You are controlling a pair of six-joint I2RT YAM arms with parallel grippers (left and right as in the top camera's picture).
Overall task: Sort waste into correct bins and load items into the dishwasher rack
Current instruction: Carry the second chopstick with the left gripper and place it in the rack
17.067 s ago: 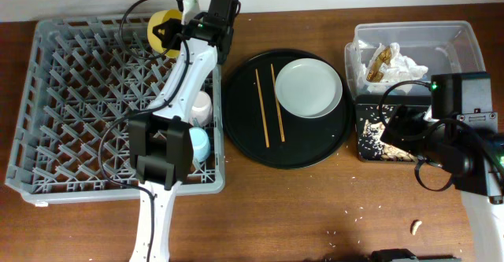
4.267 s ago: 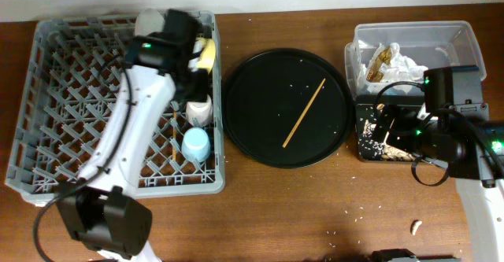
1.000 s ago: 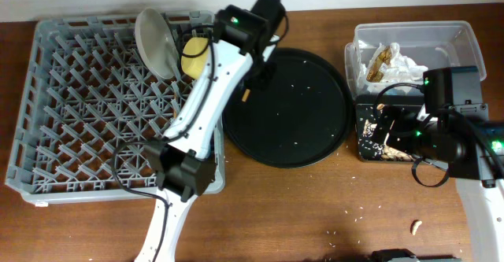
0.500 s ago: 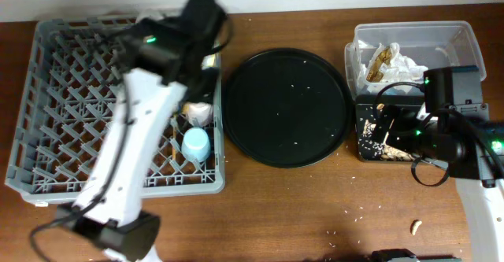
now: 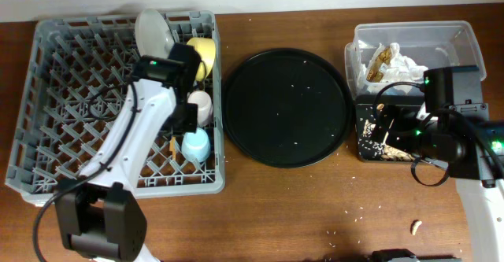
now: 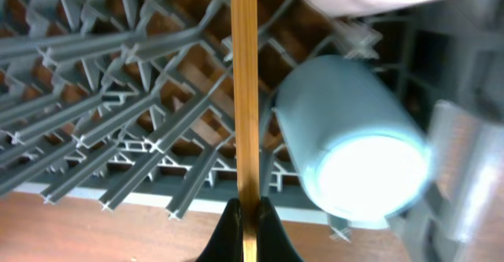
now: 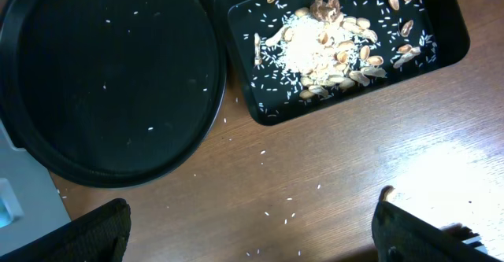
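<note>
My left gripper (image 6: 246, 224) is shut on a thin wooden chopstick (image 6: 246, 97) and holds it over the near right part of the grey dishwasher rack (image 5: 63, 97). The light blue cup (image 6: 354, 144) lies right beside it in the rack (image 6: 118, 97). The overhead view shows the blue cup (image 5: 197, 145), pink cup (image 5: 201, 105), yellow bowl (image 5: 202, 55) and grey plate (image 5: 151, 32) all in the rack. The other chopstick is not visible. My right gripper (image 7: 256, 238) is open and empty above the table, near the black tray (image 7: 441, 26) of food scraps (image 7: 323, 49).
The large round black tray (image 5: 287, 108) holds only rice crumbs. The clear tub (image 5: 457, 38) at the far right holds napkins and a brown wrapper. A tan scrap (image 5: 415, 226) and loose rice lie on the table near the right arm.
My left arm has swung from the round tray's far left edge to over the rack's right side, carrying the chopstick. The right arm has not moved.
</note>
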